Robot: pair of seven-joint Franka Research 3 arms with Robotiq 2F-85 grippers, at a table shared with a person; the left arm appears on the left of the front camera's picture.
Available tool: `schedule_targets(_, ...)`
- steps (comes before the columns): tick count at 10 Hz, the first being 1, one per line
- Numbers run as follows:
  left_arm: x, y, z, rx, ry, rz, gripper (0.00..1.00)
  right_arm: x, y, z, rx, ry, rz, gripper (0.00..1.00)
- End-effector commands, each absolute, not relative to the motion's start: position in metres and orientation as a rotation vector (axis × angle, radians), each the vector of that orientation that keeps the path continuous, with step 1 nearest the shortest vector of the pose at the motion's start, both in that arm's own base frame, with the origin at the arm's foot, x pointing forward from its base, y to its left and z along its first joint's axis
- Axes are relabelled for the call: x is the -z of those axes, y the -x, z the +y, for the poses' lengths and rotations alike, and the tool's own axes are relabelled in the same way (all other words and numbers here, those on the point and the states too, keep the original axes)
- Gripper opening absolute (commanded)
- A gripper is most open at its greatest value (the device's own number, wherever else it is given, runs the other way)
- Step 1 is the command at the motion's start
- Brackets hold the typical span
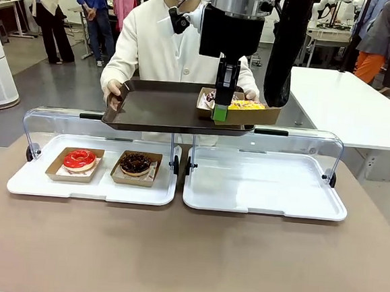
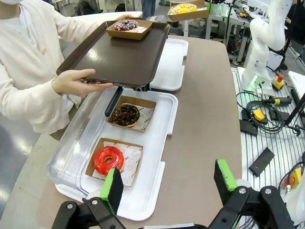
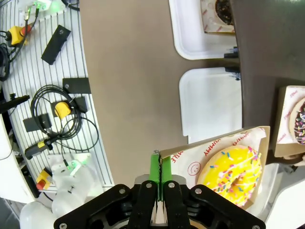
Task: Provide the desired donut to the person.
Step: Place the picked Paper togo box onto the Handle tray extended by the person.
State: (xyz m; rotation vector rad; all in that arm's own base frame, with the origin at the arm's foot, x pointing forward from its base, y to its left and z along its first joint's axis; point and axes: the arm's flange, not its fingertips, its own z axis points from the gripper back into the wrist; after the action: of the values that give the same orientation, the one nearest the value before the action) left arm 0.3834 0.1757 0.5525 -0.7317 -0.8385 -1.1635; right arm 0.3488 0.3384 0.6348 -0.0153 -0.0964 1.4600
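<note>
Two donuts nearly on the tray

Right gripper [image 3: 160, 179]: jaws clamped on the rim of the paper boat holding the yellow sprinkled donut [image 3: 233, 174], which hangs beside them, above the brown tray [image 1: 164, 110] the person [image 1: 155, 45] holds out. Best lowered level beside the sprinkled chocolate donut [image 2: 126, 25] before release. Red print on the liner reads roughly "YUMMY". Left gripper [image 2: 169, 183]: jaws apart over the desk [image 2: 205, 119], display tray [image 2: 152, 167] near them.

Two donuts [image 1: 80, 159] [image 1: 135, 163] side by side in left case [image 1: 36, 186], right case [image 1: 265, 202] beside it; behind, above both, person [image 1: 156, 41] holds tray [image 1: 164, 110], boxed donut [image 2: 126, 25] at its right end, another box [image 1: 251, 113] over it in right gripper [image 1: 220, 113].
</note>
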Motion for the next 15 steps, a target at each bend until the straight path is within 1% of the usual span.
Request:
schedule_targets(1,-0.553,-0.382,0.176,1.173,0.733,-0.847,1.0,-0.631,-0.344,0.335,-1.448,0.019,-0.09,0.0)
schedule_targets(4,-0.553,-0.382,0.176,1.173,0.733,-0.847,1.0,-0.631,-0.344,0.335,-1.448,0.019,-0.09,0.0)
schedule_targets(5,-0.553,-0.382,0.176,1.173,0.733,-0.847,1.0,-0.635,-0.349,0.338,-1.46,0.015,-0.096,0.02)
schedule_targets(6,-0.553,-0.382,0.176,1.173,0.733,-0.847,1.0,-0.652,-0.357,0.357,-1.485,0.063,-0.16,0.02)
schedule_targets(7,-0.553,-0.382,0.176,1.173,0.733,-0.847,1.0,-0.664,-0.367,0.373,-1.507,0.078,-0.178,0.02)
schedule_targets(9,-0.553,-0.382,0.176,1.173,0.733,-0.847,1.0,-0.67,-0.402,0.407,-1.512,0.101,-0.17,0.02)
schedule_targets(11,-0.553,-0.382,0.176,1.173,0.733,-0.847,1.0,-0.653,-0.455,0.446,-1.513,0.062,-0.184,0.02)
schedule_targets(12,-0.553,-0.382,0.176,1.173,0.733,-0.847,1.0,-0.642,-0.472,0.466,-1.519,0.066,-0.183,0.02)
schedule_targets(14,-0.553,-0.382,0.176,1.173,0.733,-0.847,1.0,-0.628,-0.498,0.512,-1.555,0.069,-0.219,0.02)
schedule_targets(15,-0.553,-0.382,0.176,1.173,0.733,-0.847,1.0,-0.623,-0.502,0.529,-1.568,0.078,-0.222,0.02)
